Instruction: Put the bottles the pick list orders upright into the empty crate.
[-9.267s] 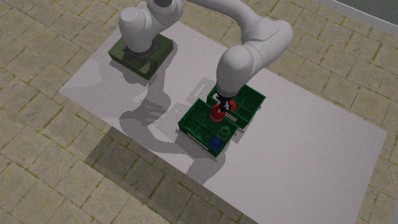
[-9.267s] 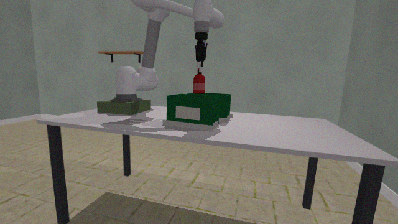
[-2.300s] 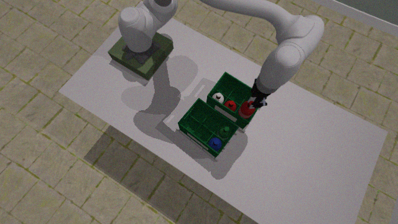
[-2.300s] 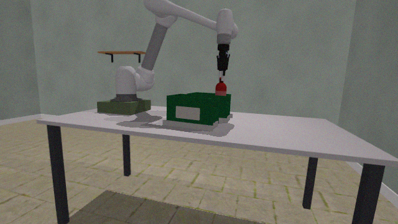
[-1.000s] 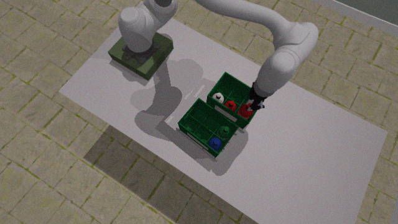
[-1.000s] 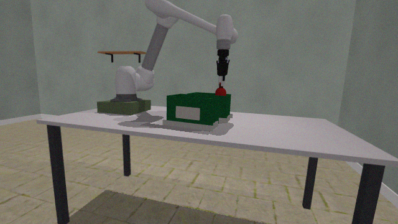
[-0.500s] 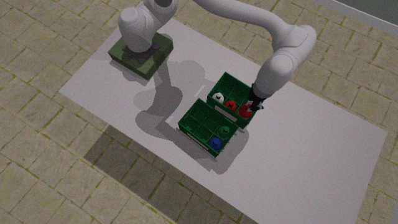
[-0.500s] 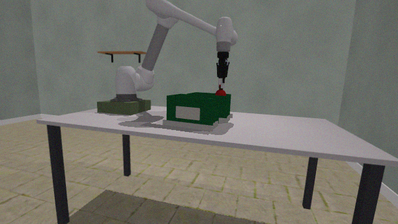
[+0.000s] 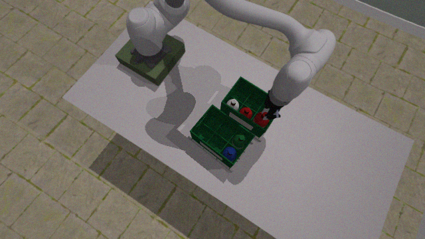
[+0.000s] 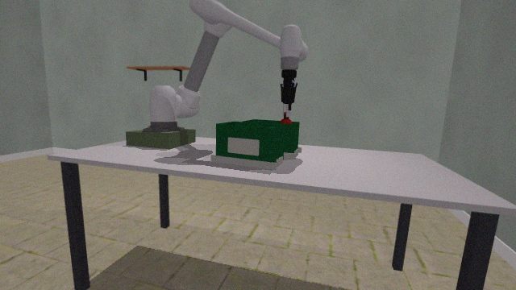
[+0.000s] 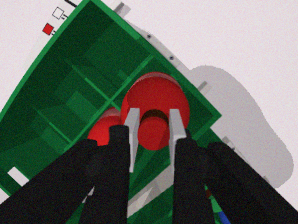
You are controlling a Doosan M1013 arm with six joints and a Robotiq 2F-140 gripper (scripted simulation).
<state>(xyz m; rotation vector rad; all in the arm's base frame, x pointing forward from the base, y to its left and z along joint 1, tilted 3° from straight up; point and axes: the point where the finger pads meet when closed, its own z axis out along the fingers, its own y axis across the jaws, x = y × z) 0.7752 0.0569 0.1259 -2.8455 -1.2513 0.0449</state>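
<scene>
The gripper (image 11: 153, 123) is clamped on the neck of a red bottle (image 11: 157, 99), which sits low in a corner compartment of the far crate (image 9: 244, 85). A second red bottle (image 9: 246, 112) and a white bottle (image 9: 234, 104) stand in the same row of that crate. The near crate (image 9: 205, 117), just beside it, contains a green bottle (image 9: 240, 139) and a blue bottle (image 9: 229, 153). Both crates rest on the white table (image 9: 315, 166). A paper strip (image 9: 213, 97) lies on the table near the far crate. The arm's green base (image 9: 174, 44) stands well apart.
</scene>
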